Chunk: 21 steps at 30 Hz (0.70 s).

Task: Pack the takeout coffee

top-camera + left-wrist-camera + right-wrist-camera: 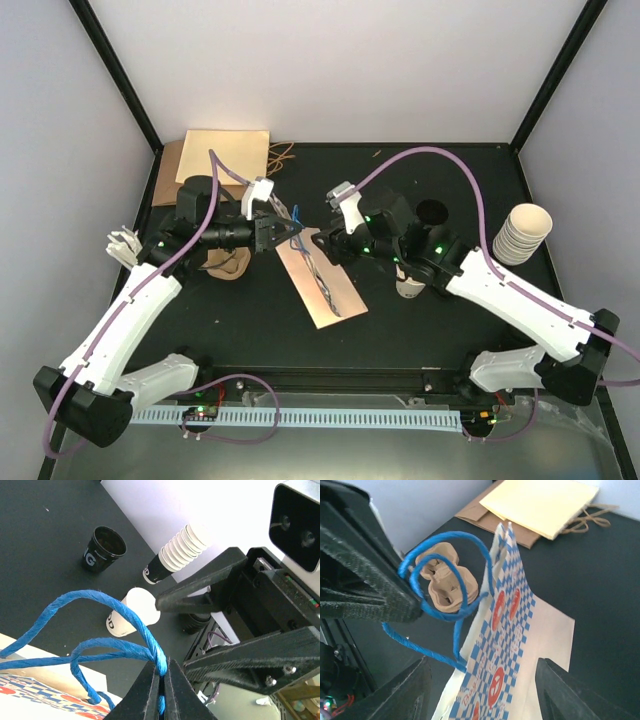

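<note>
Pinching the bag's blue handle (116,641), left gripper (283,228) is clamped hard on the twine and lifts the mouth end off the counter (440,170) at about its centre. Bag (322,285) is upright, its sides close together. Its top runs diagonally from near the counter's centre down toward the near edge, and the opening faces up.

Right gripper (318,243) is closing: jaws about half open, nothing gripped yet, moving in right at the mouth end opposite the left one. Looks like it's there to help spread the opening.

Key relation: the coffee cup (408,289) stands upright on the counter to the right of the bag, tucked under the right forearm and behind that gripper, well apart from the mouth. Right arm is clearly the nearer one, and the left is tied up with the handle. Cup is not packed yet.

My read is that the right arm has to back off and reach toward its own side for the cup, then carry it over to the mouth. Don't confuse it with the stack of cups (524,232) near the right edge.
</note>
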{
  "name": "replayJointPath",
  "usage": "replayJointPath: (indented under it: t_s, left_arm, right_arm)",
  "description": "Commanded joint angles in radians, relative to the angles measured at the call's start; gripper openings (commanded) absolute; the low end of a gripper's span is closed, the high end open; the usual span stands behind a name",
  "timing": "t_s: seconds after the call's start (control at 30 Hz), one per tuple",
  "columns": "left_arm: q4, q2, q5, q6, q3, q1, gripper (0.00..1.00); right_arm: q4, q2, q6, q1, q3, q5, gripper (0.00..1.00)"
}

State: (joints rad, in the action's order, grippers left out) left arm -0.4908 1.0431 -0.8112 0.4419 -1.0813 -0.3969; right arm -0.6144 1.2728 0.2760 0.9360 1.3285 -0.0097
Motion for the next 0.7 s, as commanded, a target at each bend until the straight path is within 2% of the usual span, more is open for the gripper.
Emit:
replayJointPath:
  t_s: [0.0, 0.2, 0.3, 0.57, 0.67]
  left_arm:
    - [0.047, -0.006, -0.011, 0.022, -0.01, -0.008, 0.03]
    - [0.052, -0.008, -0.009, 0.041, -0.005, -0.008, 0.03]
    - [0.08, -0.007, -0.027, 0.078, 0.005, -0.008, 0.03]
    - [0.162, -0.022, -0.052, 0.172, 0.058, -0.008, 0.03]
    - [0.183, -0.027, -0.052, 0.194, 0.069, -0.008, 0.03]
  right_arm:
    - [0.112, 0.021, -0.027, 0.038, -0.031, 0.012, 0.57]
    - [0.315, -0.021, -0.117, 0.098, -0.199, 0.016, 0.56]
    - [0.424, -0.04, -0.158, 0.122, -0.275, 0.073, 0.56]
    - [0.58, -0.036, -0.24, 0.189, -0.336, 0.282, 0.56]
    - [0.634, -0.042, -0.259, 0.193, -0.354, 0.299, 0.53]
